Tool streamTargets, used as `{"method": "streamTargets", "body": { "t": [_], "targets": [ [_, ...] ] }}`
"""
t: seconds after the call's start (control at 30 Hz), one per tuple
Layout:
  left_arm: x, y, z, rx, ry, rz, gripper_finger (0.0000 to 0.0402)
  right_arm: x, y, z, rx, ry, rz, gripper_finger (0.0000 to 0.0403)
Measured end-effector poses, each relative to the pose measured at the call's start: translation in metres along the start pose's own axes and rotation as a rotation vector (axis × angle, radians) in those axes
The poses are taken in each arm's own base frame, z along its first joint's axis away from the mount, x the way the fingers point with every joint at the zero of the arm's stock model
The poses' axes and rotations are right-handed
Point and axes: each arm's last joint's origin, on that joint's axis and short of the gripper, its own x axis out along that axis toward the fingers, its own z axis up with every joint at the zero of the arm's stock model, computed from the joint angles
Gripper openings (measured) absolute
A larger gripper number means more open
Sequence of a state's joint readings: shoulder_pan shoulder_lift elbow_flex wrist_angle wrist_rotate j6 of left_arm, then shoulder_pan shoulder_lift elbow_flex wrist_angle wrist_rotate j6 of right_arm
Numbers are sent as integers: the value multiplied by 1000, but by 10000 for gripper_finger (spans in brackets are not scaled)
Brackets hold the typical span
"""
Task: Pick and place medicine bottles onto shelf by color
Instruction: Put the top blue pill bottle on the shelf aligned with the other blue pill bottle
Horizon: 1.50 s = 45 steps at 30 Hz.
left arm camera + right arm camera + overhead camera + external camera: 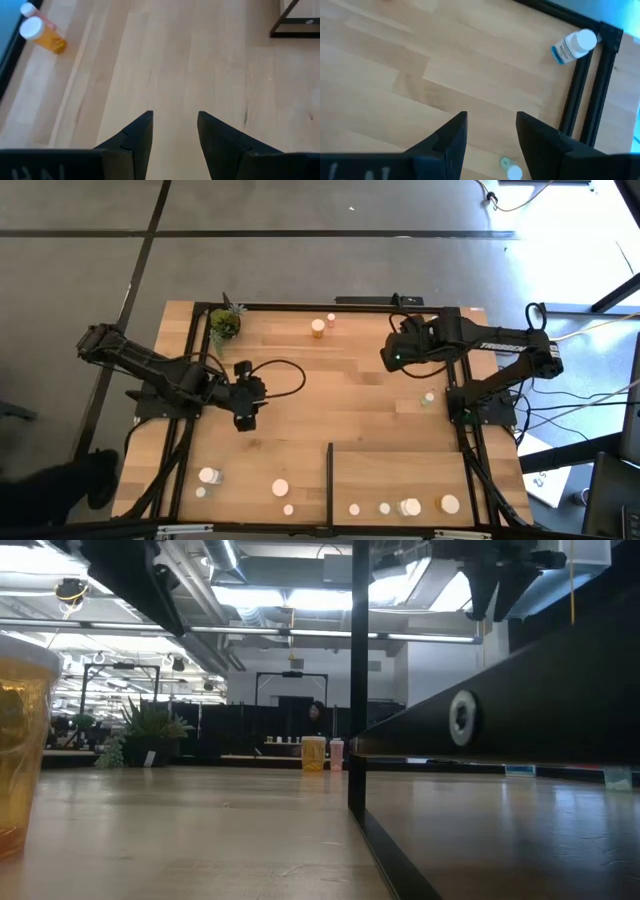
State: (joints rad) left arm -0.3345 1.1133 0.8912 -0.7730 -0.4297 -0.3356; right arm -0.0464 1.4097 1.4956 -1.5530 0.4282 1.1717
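My left gripper (244,418) hovers open over bare wood left of the table's middle; nothing is between its fingers (175,130). An orange bottle (42,36) with a white cap and a smaller bottle (29,8) stand ahead of it. My right gripper (392,358) hangs open above the far right part of the table, fingers (491,132) empty. A small pale green bottle (509,170) stands just below it and a white bottle with a blue label (575,45) stands by the black frame. The shelf (400,475) at the near right carries several bottles (410,507).
A potted plant (225,323) stands at the far left corner. An orange bottle (318,328) and a tiny one (332,319) stand at the far edge. More bottles (208,476) stand near left. The shelf's black strip (330,480) rises upright, and a large amber bottle (20,740) is close to the low camera.
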Motion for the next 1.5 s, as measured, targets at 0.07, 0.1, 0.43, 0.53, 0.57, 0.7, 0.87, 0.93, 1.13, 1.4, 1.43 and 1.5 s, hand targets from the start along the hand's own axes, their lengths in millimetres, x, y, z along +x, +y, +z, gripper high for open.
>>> {"method": "streamTargets", "body": {
  "t": [0.07,0.1,0.43,0.53,0.57,0.7,0.87,0.93,1.13,1.4,1.43,1.5],
  "targets": [
    [1,2,1,23,-3,7,148,2,-2,1,-17,54,4,172],
    [2,4,2,33,-2,10,148,2,-2,1,-41,77,8,172],
    [9,23,9,29,-8,68,148,3,0,-6,-106,188,56,172],
    [10,26,9,21,-4,79,148,12,1,-17,-127,225,26,172],
    [10,27,9,28,-3,81,148,16,1,-22,-129,251,16,172],
    [11,29,10,40,1,87,148,28,1,-44,-158,337,-22,172],
    [12,32,10,40,7,91,148,39,1,-63,-190,402,-66,172],
    [13,31,10,42,12,69,148,42,0,-68,-199,425,-78,172],
    [12,31,10,46,13,58,148,52,1,-73,-167,392,-104,172],
    [13,30,15,74,-35,51,148,66,-1,-81,-207,409,-123,172],
    [12,30,15,75,-41,50,148,68,0,-82,-252,410,-106,172],
    [12,30,15,76,-42,50,148,72,4,-83,-344,422,-49,172]
  ]
}}
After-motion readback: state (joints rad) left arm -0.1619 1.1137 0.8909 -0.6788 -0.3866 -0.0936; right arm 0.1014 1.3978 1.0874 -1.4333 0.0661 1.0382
